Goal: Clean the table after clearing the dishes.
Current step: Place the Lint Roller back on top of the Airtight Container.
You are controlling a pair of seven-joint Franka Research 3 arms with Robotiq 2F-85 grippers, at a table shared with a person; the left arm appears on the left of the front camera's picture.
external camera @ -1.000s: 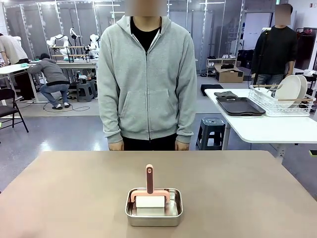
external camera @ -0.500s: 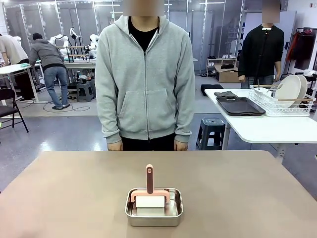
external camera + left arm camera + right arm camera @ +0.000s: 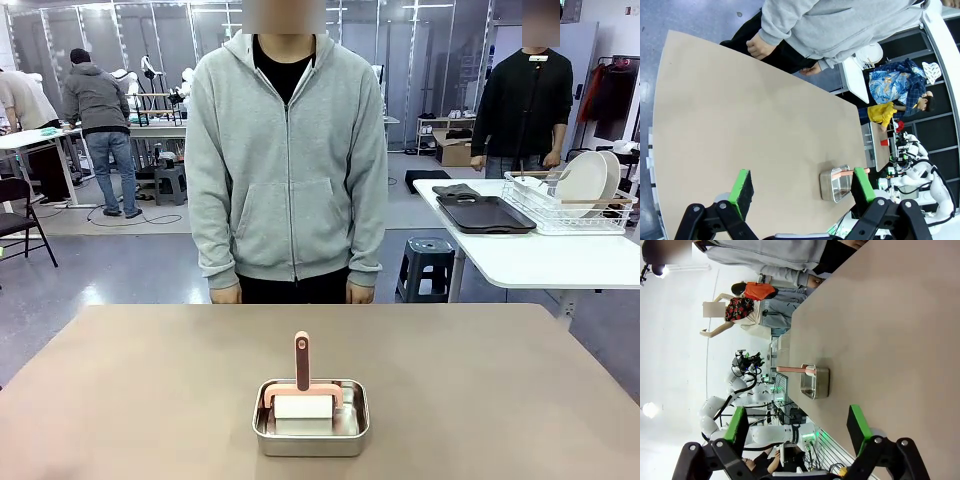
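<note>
Left pincer [image 3: 801,186] and right pincer [image 3: 797,429] both raised clear of the bench [image 3: 150,380], fingers spread wide and pinching nothing, green pads facing across an open gap. Matte tan-brown bench top bare ahead of both pincers, well apart from them, save for a small steel pan [image 3: 311,431] near the middle of the robot-side edge, holding a white block with a salmon-pink handle [image 3: 302,362] standing upright. Person's hands [image 3: 226,293] hanging just beyond the far edge; white plates [image 3: 583,182] upright in a wire rack [image 3: 560,212] and dark trays [image 3: 486,213] on the white side table [image 3: 530,260], well apart from the bench.
</note>
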